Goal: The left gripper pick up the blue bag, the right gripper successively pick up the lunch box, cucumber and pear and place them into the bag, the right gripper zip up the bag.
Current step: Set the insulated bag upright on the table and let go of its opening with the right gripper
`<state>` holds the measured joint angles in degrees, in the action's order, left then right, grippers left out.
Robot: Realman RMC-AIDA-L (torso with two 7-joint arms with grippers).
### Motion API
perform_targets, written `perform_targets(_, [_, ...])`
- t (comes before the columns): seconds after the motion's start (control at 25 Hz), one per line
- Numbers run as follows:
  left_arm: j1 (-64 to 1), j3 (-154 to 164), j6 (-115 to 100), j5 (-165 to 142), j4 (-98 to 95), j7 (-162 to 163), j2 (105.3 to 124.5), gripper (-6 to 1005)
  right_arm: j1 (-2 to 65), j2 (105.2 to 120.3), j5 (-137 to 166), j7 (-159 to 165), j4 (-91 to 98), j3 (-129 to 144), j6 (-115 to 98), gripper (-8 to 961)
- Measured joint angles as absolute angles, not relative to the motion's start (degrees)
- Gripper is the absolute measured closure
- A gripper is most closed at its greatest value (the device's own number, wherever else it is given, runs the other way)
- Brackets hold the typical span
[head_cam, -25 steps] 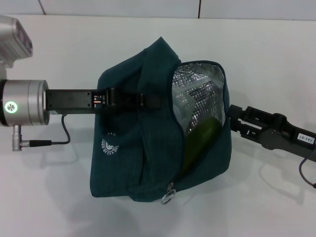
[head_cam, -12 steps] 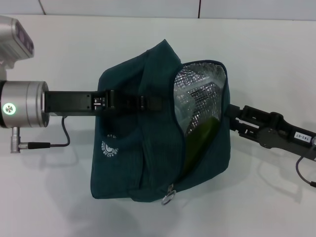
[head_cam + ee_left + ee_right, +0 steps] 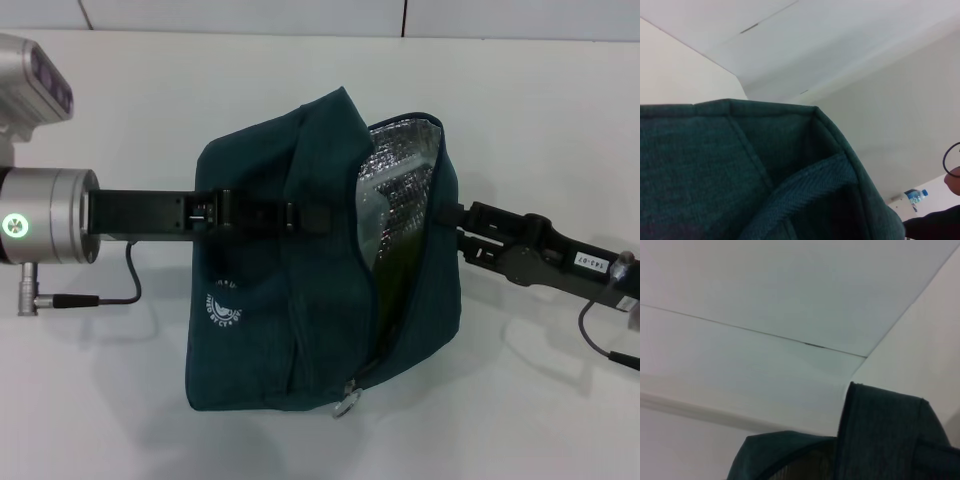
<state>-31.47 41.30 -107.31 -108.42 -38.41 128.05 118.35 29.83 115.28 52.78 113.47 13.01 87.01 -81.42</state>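
1. The blue bag (image 3: 270, 290) is matt woven cloth with a crinkled, shiny silver foil lining (image 3: 400, 190).
2. Its zipper pull ring (image 3: 346, 407) looks metallic.
3. The table (image 3: 540, 100) is smooth, matt white.

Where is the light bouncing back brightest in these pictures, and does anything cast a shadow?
Head view: the silver foil lining inside the blue bag glints brightest, and the bag drops a soft shadow on the white table below it. Left wrist view: the bag's fabric sits very close and dim, with darkness in its lower folds. Right wrist view: mostly pale, evenly lit ceiling.
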Motion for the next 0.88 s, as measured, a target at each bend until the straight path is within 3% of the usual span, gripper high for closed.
perform_targets(0.64, [-31.5, 41.4, -108.0, -108.4, -38.2, 127.4, 118.38, 914, 30.4, 115.26, 53.3, 109.9, 13.3, 86.9, -81.7, 381])
perform_targets(0.88, [-31.5, 41.4, -108.0, -108.4, -38.2, 127.4, 118.38, 914, 30.4, 115.32, 53.3, 109.6, 13.3, 86.9, -81.4, 604])
